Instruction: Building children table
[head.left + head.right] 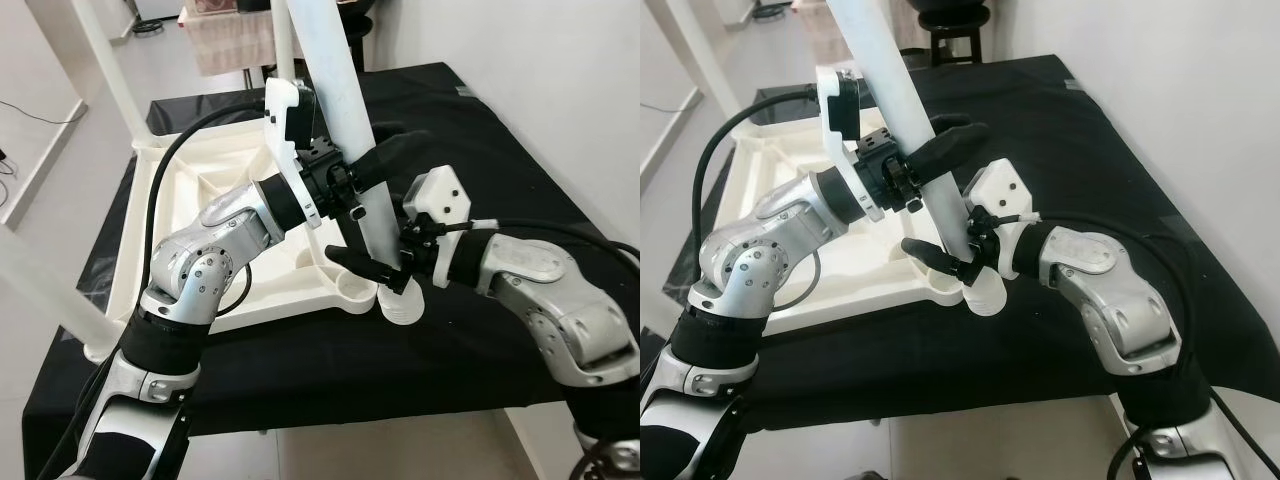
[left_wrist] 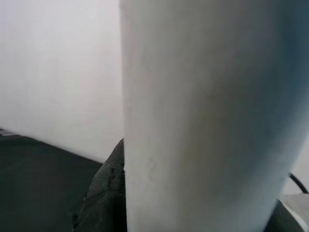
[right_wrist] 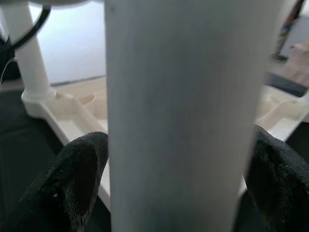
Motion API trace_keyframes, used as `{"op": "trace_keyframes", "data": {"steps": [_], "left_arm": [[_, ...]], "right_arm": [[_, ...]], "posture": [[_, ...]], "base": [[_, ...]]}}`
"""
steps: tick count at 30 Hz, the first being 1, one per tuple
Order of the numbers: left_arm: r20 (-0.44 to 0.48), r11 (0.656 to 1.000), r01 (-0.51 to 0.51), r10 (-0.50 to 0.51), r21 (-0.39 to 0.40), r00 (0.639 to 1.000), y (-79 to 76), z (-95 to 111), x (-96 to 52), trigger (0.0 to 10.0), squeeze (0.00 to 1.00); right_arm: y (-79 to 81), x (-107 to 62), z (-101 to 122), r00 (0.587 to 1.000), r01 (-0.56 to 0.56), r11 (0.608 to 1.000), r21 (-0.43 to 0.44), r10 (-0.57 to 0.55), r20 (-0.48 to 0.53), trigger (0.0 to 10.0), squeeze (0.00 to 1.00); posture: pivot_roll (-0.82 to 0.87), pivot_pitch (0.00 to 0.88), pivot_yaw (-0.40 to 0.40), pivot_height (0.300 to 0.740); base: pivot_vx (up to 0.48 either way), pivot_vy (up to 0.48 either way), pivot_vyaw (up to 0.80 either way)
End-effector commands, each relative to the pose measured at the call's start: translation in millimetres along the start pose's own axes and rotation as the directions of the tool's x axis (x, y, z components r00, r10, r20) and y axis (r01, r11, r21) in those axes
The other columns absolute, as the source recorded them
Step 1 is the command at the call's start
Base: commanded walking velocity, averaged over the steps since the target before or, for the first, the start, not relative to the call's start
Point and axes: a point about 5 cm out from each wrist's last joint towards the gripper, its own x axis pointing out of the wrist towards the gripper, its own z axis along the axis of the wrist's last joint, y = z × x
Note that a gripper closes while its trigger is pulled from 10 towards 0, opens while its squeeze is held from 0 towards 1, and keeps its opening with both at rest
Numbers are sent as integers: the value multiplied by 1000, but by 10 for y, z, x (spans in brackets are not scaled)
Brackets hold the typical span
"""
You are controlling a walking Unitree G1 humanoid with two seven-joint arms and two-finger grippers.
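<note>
A white table top (image 1: 190, 230) lies upside down on the black-covered table (image 1: 500, 140). A thick white leg (image 1: 335, 80) leans over its near right corner. The leg's ribbed lower end (image 1: 402, 303) sits just outside the corner socket (image 1: 355, 292), by the black cloth. My left gripper (image 1: 365, 165) is shut on the leg partway up. My right gripper (image 1: 385, 262) is shut on it lower down, just above the ribbed end. In the right wrist view the black fingers (image 3: 72, 179) stand on either side of the leg (image 3: 178, 121). The left wrist view has the leg (image 2: 203, 121) close up.
Other white legs rise from the table top at the near left (image 1: 50, 290) and at the far corners (image 1: 110, 70). A white wall runs along the right. A dark stool (image 1: 950, 20) and pale floor lie beyond the table. The black cloth's front edge is close to my body.
</note>
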Motion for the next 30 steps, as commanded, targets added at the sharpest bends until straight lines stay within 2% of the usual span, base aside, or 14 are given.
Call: {"op": "trace_keyframes", "data": {"steps": [1, 3, 5, 6, 7, 8, 9, 15, 27, 29, 30], "left_arm": [[31, 988, 154, -154, -13, 988, -195, 29, 129, 0, 0], [35, 985, 170, -171, 22, 985, -201, 95, 176, 0, 0], [38, 985, 173, -174, 26, 984, -202, 112, 185, 0, 0], [45, 984, 174, -176, 30, 983, -203, 130, 196, 0, 0], [45, 984, 174, -176, 30, 983, -203, 130, 196, 0, 0], [50, 984, 175, -177, 31, 983, -203, 140, 203, 0, 0], [56, 984, 177, -178, 30, 982, -204, 146, 211, 0, 0], [67, 983, 182, -184, 30, 981, -202, 141, 232, 0, 0], [90, 982, 187, -189, 35, 978, -189, 181, 248, 0, 0], [149, 984, 171, -178, 59, 973, -198, 233, 259, 0, 0], [149, 984, 171, -178, 59, 973, -198, 233, 259, 0, 0]], "right_arm": [[129, 163, -71, 997, -80, 997, 22, 80, -22, 10000, 0], [117, 244, -158, 995, -71, 996, 60, 75, -59, 9647, 0], [114, 254, -176, 995, -66, 995, 68, 70, -64, 9647, 0], [100, 264, -193, 996, -49, 996, 72, 54, -66, 5961, 0], [100, 264, -193, 996, -49, 996, 72, 54, -66, 5961, 0], [84, 274, -203, 997, -32, 997, 71, 37, -65, 4157, 0], [71, 281, -214, 998, -15, 996, 82, 20, -64, 0, 0], [65, 283, -305, 996, 19, 994, 107, -9, -85, 0, 0], [27, 283, -333, 996, 43, 991, 126, -33, -83, 0, 0], [10, 295, -316, 997, 59, 989, 139, -50, -67, 0, 0], [10, 295, -316, 997, 59, 989, 139, -50, -67, 0, 0]], "posture": [[-6, 101, 43, 740], [2, 101, 30, 740], [2, 101, 30, 740], [-1, 102, 31, 740], [-1, 102, 31, 740], [-1, 102, 31, 740], [-4, 102, 33, 740], [-10, 99, 31, 740], [-9, 97, 30, 740], [-17, 99, 24, 740], [-17, 99, 24, 740]], "base": [[0, 0, 0], [0, 0, 0], [0, 0, 0], [0, 0, 0], [0, 0, 0], [0, 0, 0], [0, 0, 0], [0, 0, 0], [0, 0, 0], [0, 0, 0], [0, 0, 0]]}}
